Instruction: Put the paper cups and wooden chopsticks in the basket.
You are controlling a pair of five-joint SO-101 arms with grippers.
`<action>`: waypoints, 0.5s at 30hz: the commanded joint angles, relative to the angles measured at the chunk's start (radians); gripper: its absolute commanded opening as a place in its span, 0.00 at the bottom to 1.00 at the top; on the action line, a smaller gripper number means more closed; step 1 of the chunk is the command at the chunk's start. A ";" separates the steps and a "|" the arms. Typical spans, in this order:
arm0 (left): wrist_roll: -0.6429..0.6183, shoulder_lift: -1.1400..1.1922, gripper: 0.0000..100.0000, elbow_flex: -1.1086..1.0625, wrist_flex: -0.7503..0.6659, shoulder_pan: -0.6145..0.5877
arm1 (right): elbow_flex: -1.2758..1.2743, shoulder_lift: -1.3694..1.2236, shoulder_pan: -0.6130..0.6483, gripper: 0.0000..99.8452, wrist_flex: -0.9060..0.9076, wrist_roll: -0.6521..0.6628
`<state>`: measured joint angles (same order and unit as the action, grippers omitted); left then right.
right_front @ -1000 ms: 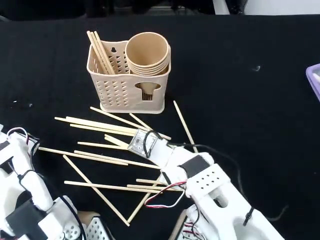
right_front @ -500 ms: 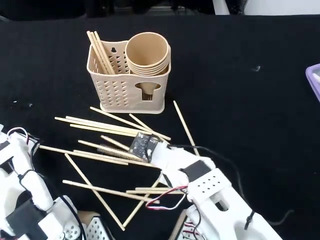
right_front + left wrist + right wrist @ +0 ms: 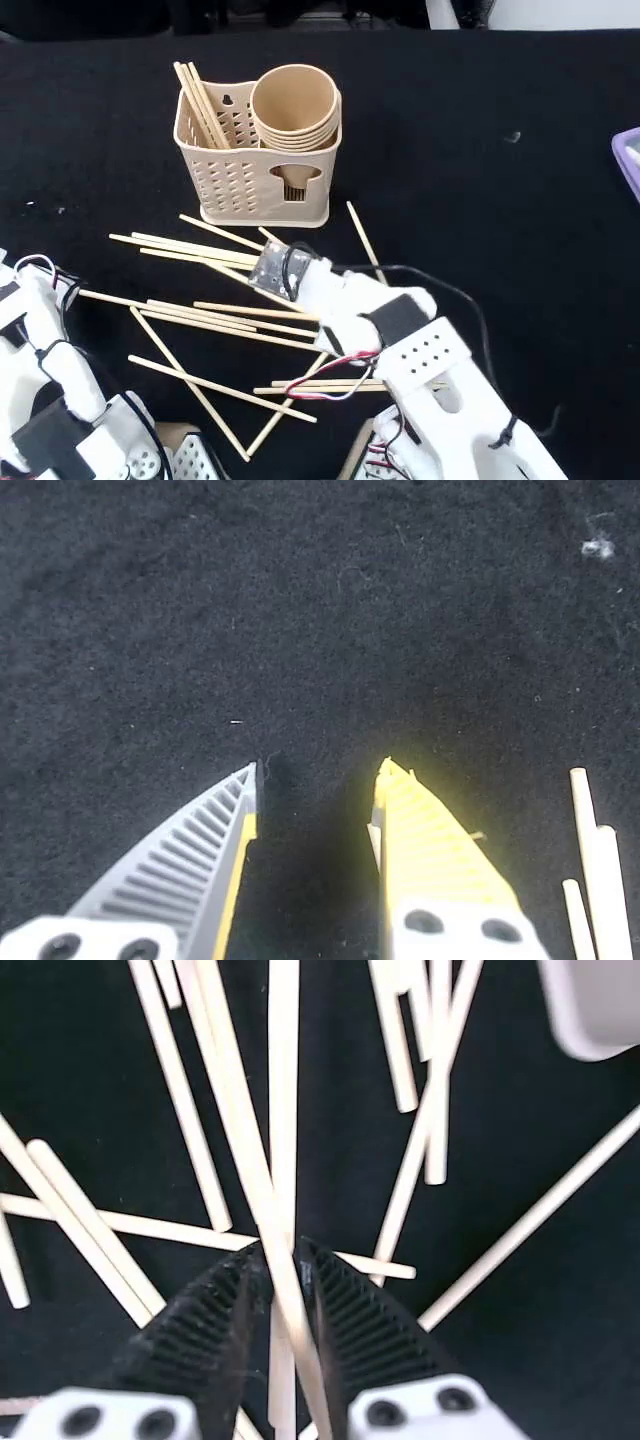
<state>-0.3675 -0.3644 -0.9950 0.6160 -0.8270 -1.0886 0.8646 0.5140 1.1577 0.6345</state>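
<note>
The beige basket stands at the back of the black table, holding a stack of paper cups and a few upright chopsticks. Many loose wooden chopsticks lie scattered in front of it. My right gripper sits low over the pile, just in front of the basket. In the right wrist view its black fingers are shut on a couple of chopsticks. My left gripper is open above bare black cloth, with chopstick ends beside it. The left arm rests at the front left corner.
A purple object pokes in at the right edge. A single chopstick lies to the right of the basket. A white part shows beyond the pile in the right wrist view.
The right gripper has shifted slightly toward the basket, and several chopsticks in the pile around it have slid and turned. The left arm has stayed still.
</note>
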 commanded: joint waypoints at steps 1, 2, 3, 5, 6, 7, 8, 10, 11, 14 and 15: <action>-0.008 -0.015 0.19 0.024 -0.009 0.012 | 0.114 0.021 -0.011 0.01 0.020 0.002; -0.008 -0.015 0.19 0.024 -0.009 0.012 | 0.134 0.021 -0.011 0.01 0.020 0.002; -0.008 -0.015 0.19 0.024 -0.009 0.012 | 0.157 0.021 -0.009 0.01 0.020 0.002; -0.008 -0.015 0.19 0.024 -0.009 0.012 | 0.205 0.021 -0.006 0.01 0.020 -0.008; -0.008 -0.015 0.19 0.024 -0.009 0.012 | 0.232 0.021 -0.006 0.01 0.020 -0.029; -0.008 -0.015 0.19 0.024 -0.009 0.012 | 0.263 0.021 -0.005 0.01 0.020 -0.052; -0.008 -0.015 0.19 0.024 -0.009 0.012 | 0.294 0.021 -0.005 0.01 0.020 -0.069; -0.008 -0.015 0.19 0.024 -0.009 0.012 | 0.355 0.021 -0.003 0.01 0.020 -0.101; -0.008 -0.015 0.19 0.024 -0.009 0.012 | 0.384 0.021 -0.003 0.01 0.020 -0.120; -0.008 -0.015 0.19 0.024 -0.009 0.012 | 0.463 0.021 -0.002 0.01 0.012 -0.176; -0.008 -0.015 0.19 0.024 -0.009 0.012 | 0.486 0.021 0.002 0.01 0.011 -0.192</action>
<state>-0.3675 -0.3644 -0.9950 0.6160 -0.8270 -0.7096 0.8646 0.5140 1.1730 0.4918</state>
